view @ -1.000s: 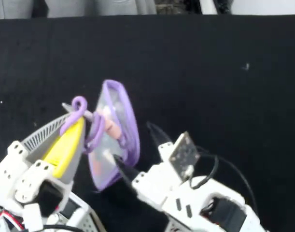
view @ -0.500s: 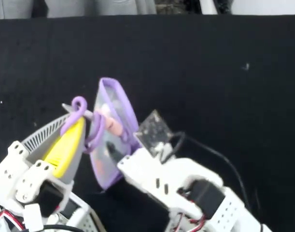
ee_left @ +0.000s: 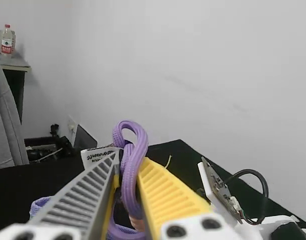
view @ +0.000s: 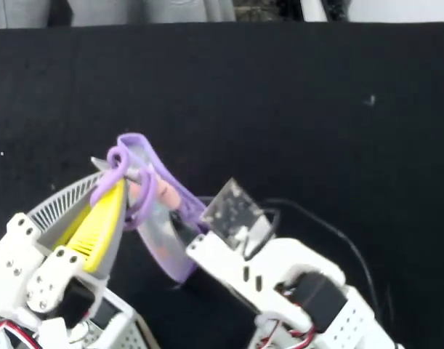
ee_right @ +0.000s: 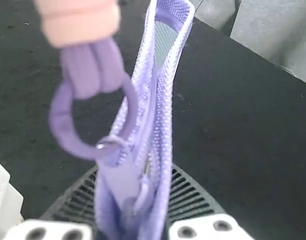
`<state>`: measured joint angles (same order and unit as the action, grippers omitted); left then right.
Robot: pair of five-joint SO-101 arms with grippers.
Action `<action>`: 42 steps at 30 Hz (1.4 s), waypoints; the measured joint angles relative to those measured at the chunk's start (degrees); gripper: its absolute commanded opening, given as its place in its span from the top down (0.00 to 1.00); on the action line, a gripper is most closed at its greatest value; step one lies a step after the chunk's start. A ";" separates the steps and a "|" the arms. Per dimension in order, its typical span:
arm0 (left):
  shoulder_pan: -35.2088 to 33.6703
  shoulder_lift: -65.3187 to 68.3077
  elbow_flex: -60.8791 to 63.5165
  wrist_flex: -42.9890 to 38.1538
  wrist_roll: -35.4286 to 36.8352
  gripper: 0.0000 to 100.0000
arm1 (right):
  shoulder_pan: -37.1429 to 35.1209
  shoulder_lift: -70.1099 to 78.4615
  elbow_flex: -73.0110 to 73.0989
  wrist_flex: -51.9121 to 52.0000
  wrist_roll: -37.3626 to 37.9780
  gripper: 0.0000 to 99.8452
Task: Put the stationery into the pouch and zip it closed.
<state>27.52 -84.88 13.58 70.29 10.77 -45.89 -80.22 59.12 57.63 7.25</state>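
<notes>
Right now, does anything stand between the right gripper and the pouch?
Nothing visible does: the right gripper is closed on the pouch edge beside the zipper, while the left gripper holds its purple loop.

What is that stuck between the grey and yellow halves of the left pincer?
The left pincer pinches a purple cord loop of the pouch; the left wrist view shows it.

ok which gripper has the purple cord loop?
The left gripper, the one with a yellow jaw; the purple cord loop sits pinched in it. The right gripper holds the edge of the purple zip pouch.
</notes>
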 measured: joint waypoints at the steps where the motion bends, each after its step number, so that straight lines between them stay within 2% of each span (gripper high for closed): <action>1: -0.79 0.00 -0.53 0.09 -0.97 0.97 | 0.00 0.00 0.00 0.00 0.00 0.99; 11: -14.68 8.18 -5.80 0.09 -7.21 0.97 | 0.00 -0.70 -0.18 -0.53 2.73 0.99; 14: -16.18 10.46 -8.44 0.18 -8.62 0.97 | 0.00 -0.79 -0.26 -0.62 2.73 0.99; 19: -18.37 14.68 -10.29 0.18 -15.12 0.97 | 2.37 -0.79 -0.53 -0.35 2.73 0.99; 30: -36.04 23.91 -10.46 -4.66 -16.88 0.97 | 2.73 -0.79 -1.67 -0.35 3.69 0.99; 35: -37.89 26.73 -10.29 -8.79 -17.14 0.97 | 2.81 2.02 -0.53 -0.35 3.96 0.99; 42: -37.89 27.16 -15.12 -9.14 -17.23 0.97 | 2.64 11.25 -1.85 -4.48 3.96 0.99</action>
<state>-10.37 -57.71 -1.54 61.14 -6.46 -43.25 -68.97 57.27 53.14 11.21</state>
